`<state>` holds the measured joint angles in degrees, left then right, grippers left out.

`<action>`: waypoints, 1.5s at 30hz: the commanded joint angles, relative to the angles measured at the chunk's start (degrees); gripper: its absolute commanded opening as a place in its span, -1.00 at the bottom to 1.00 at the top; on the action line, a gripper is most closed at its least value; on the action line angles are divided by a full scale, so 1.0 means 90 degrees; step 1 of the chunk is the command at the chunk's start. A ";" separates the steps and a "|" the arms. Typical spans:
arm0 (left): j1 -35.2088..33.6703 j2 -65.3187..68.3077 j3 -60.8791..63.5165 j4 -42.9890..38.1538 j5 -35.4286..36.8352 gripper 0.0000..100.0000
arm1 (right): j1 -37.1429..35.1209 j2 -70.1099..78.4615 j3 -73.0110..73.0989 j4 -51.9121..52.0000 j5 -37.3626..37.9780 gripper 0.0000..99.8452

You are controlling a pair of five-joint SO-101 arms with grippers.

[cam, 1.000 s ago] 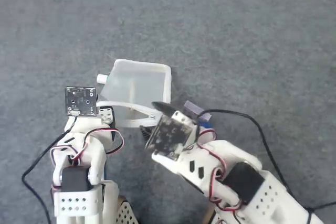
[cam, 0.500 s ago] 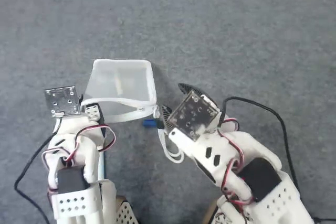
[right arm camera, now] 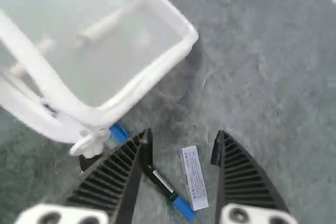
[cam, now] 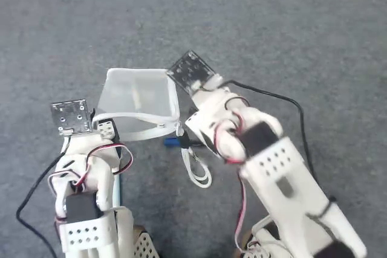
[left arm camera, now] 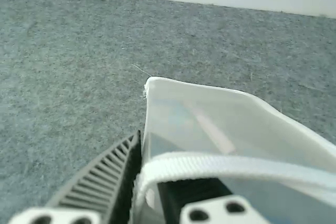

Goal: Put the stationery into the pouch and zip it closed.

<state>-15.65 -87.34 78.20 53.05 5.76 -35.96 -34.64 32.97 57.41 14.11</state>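
A translucent white pouch (cam: 138,102) lies open on the grey mat, with a pale pen-like item (right arm camera: 106,23) inside it. My left gripper (left arm camera: 147,157) is shut on the pouch's near rim, one ribbed finger outside the wall and the white zip band (left arm camera: 236,165) across it. My right gripper (right arm camera: 182,140) hangs open just beside the pouch's right corner. Below its fingers a black and blue pen (right arm camera: 164,184) and a small white printed strip (right arm camera: 193,177) lie on the mat. The pen's blue end (cam: 172,142) pokes out beside the pouch.
A white cord loop (cam: 199,171) trails from the pouch's corner toward the arms' bases. The right arm (cam: 242,140) leans over the mat next to the pouch. Open grey mat stretches beyond and to the right of the pouch.
The pouch and my left gripper shifted left. The right arm pulled back from the pouch mouth, then swung its wrist forward over the pouch's right corner. A blue pen stayed beside the pouch.
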 commanded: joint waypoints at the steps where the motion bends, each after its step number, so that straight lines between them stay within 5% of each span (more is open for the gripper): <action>1: -0.0039 -0.0107 -0.0317 -0.0205 0.0088 -0.97 | 0.0239 0.0864 -0.0664 0.0054 -0.0010 -0.65; 30: -0.0039 -0.0107 -0.0298 -0.0195 0.0068 -0.97 | 0.0884 0.5768 -0.2745 0.0786 0.0479 -0.65; 36: -0.0029 -0.0107 -0.0288 -0.0195 0.0068 -0.97 | 0.0874 0.5973 -0.2842 0.0786 0.0840 -1.00; 45: -0.0029 -0.0107 -0.0288 -0.0195 0.0068 -0.97 | 0.0874 0.5739 -0.2813 0.0816 0.0938 -0.99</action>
<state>-15.65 -87.34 78.20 53.05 5.76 -28.04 19.78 10.02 64.00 21.85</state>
